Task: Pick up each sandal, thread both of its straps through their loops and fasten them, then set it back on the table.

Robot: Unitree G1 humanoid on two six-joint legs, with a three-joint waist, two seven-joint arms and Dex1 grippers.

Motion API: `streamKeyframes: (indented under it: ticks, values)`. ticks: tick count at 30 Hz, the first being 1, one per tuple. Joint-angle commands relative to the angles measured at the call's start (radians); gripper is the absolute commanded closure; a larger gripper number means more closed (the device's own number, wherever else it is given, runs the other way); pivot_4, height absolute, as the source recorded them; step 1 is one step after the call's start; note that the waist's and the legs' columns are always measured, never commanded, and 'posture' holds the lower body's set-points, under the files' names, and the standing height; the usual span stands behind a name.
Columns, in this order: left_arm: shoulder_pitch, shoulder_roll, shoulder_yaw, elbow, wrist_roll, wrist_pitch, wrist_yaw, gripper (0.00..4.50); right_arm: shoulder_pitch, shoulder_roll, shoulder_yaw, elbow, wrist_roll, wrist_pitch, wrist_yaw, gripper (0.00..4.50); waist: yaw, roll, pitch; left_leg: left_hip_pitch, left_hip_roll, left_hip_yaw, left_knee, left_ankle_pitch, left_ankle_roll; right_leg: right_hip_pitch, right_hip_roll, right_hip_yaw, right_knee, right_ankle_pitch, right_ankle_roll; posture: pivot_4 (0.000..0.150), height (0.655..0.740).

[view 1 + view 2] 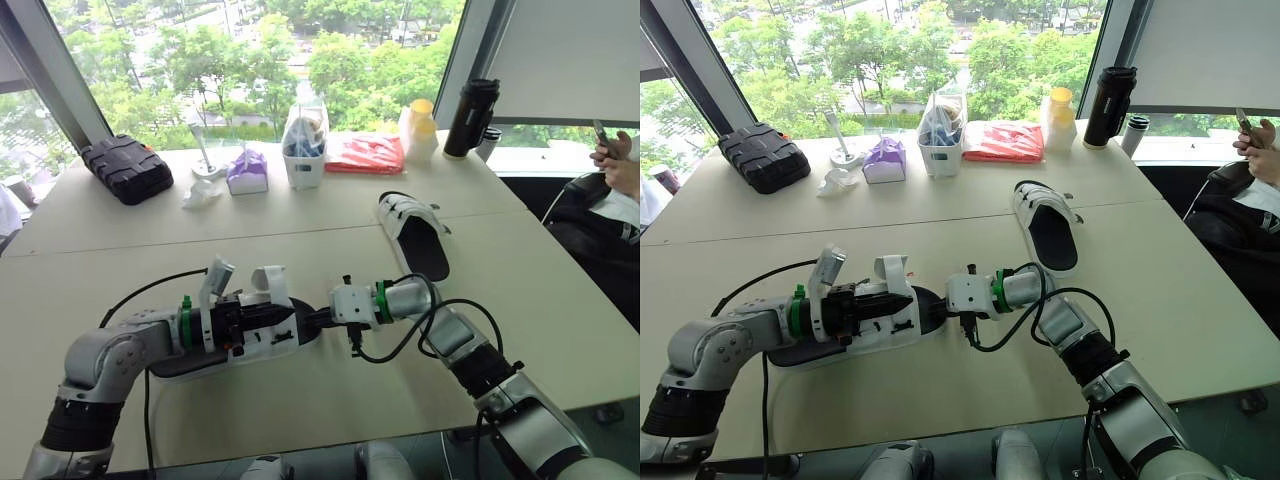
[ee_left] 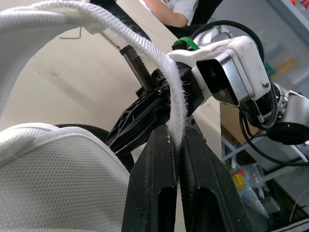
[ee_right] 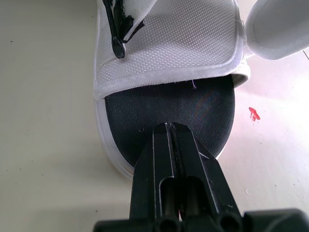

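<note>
Left tool (image 2: 175, 139) had its two black fingers pressed together on a white strap (image 2: 145, 44) of the near sandal (image 1: 262, 346), pinching the fabric edge between them. From that pinch the strap rose in an arch over the white upper, so I think it was being lifted free of the upper to be led toward its loop. I could not tell which loop was meant, or whether the strap had entered one.

The right tool (image 3: 170, 129) pointed at the sandal from the opposite end. Its fingers were shut flat against each other with nothing between them, and the tip lay on the black insole just in front of the upper. To my eye this served as a hold-down, so that the sandal would not slide on the bench (image 1: 150, 240) when the other arm pulled the strap. The sandal rested on the bench near the robot, between the two arms, sole down.

The second sandal (image 1: 415, 235) lay well apart, farther back on the bench toward the robot's right, with no tool near it. I judged the fastening of the first sandal to be in hand and not finished. The next move would need the pinch to hold, because only a narrow edge of the strap was gripped.
</note>
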Motion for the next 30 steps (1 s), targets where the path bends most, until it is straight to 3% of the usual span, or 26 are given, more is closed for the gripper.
streamKeyframes:
  ticks: [1,12,17,22,25,30]
  values:
    - [0.009,-0.008,0.003,-0.001,-0.013,0.004,-0.007,4.30,0.004,-0.002,0.005,-0.003,-0.014,0.013,-0.001,4.50,0.000,0.000,0.000,0.000,0.000,0.000,0.000,0.000,0.000,0.000,0.000,0.000,0.000,0.000,0.000,0.150,0.7400]
    - [0.006,-0.026,0.081,0.024,-0.118,0.089,0.023,4.30,0.002,0.000,0.007,-0.002,-0.015,0.014,-0.001,4.50,0.000,0.000,0.000,0.000,0.000,0.000,0.000,0.000,0.000,0.000,0.000,0.000,0.000,0.000,0.000,0.150,0.7400]
    - [0.052,0.031,0.005,-0.027,0.006,-0.028,-0.046,4.30,0.003,0.002,0.007,-0.004,-0.014,0.016,-0.002,4.50,-0.001,0.000,0.000,0.000,0.000,0.000,0.000,0.000,0.000,0.000,0.000,0.000,0.000,0.000,0.000,0.150,0.7400]
    - [0.037,0.008,0.010,-0.039,0.074,-0.148,-0.030,4.30,0.005,0.001,0.008,-0.006,-0.013,0.018,-0.001,4.50,0.002,0.000,0.000,0.000,0.000,0.000,0.000,0.000,0.000,0.000,0.000,0.000,0.000,0.000,0.000,0.150,0.7400]
    - [0.024,0.000,0.029,-0.035,0.058,-0.141,-0.019,3.53,0.004,0.001,0.008,-0.005,-0.014,0.016,-0.001,4.50,0.002,0.000,0.000,0.000,0.000,0.000,0.000,0.000,0.000,0.000,0.000,0.000,0.000,0.000,0.000,0.150,0.7400]
    - [0.026,0.017,0.031,-0.046,0.060,-0.136,-0.031,1.07,0.001,0.003,0.009,-0.001,-0.015,0.014,-0.001,4.50,0.002,0.000,0.000,0.000,0.000,0.000,0.000,0.000,0.000,0.000,0.000,0.000,0.000,0.000,0.000,0.150,0.7400]
